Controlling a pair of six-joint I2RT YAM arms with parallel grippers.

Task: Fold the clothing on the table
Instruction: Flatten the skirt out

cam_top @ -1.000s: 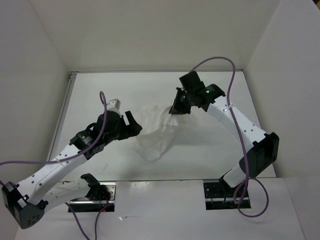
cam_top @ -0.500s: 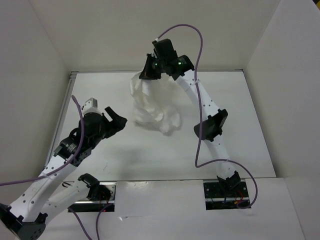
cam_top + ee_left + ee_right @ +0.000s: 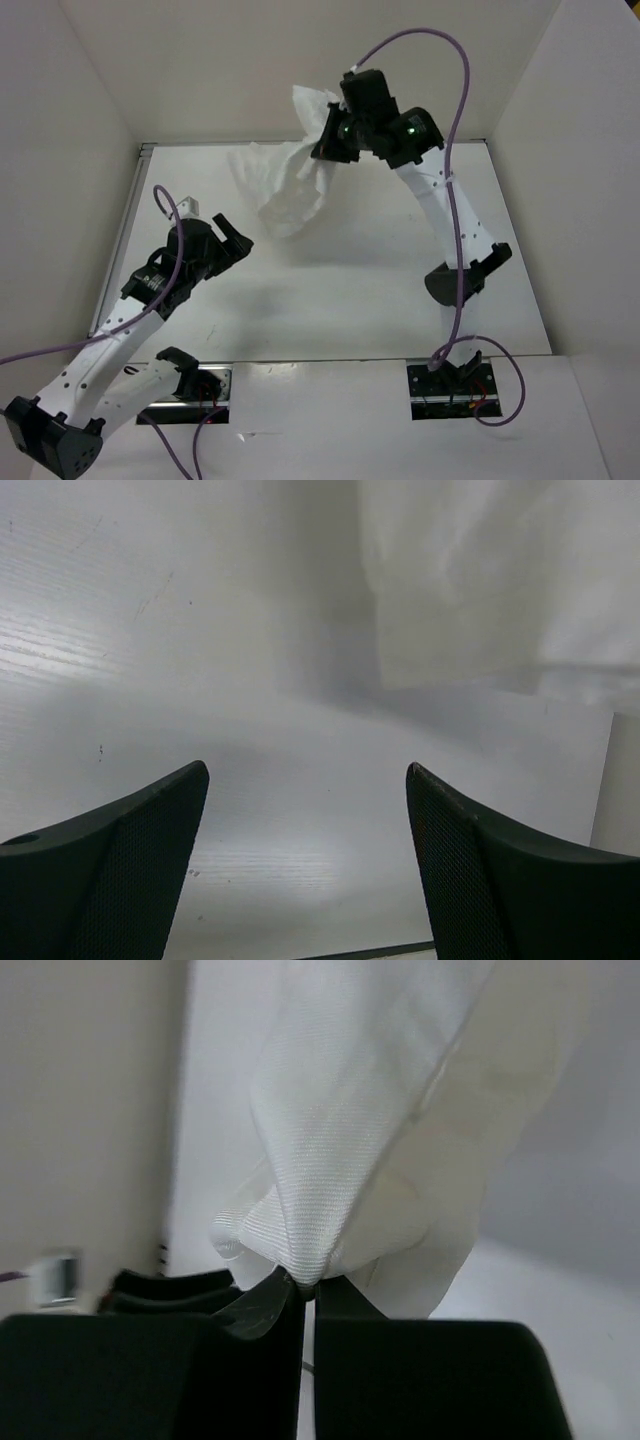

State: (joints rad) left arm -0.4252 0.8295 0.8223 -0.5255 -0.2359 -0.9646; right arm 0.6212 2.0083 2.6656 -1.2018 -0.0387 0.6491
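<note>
The clothing hangs from my right gripper, clenched on it; the wrist view and the top view show the pinch. My left gripper is released.

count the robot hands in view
2: the left hand, open, low over the left of the table; the right hand, raised at the far side, shut on the clothing.

My R gripper is up by the far wall, abt mid-table, pinching the clothing. The clothing hangs down & left from it over the table's far part. My L gripper is nearer & left, apart from the clothing, which is ahead of it.
</note>
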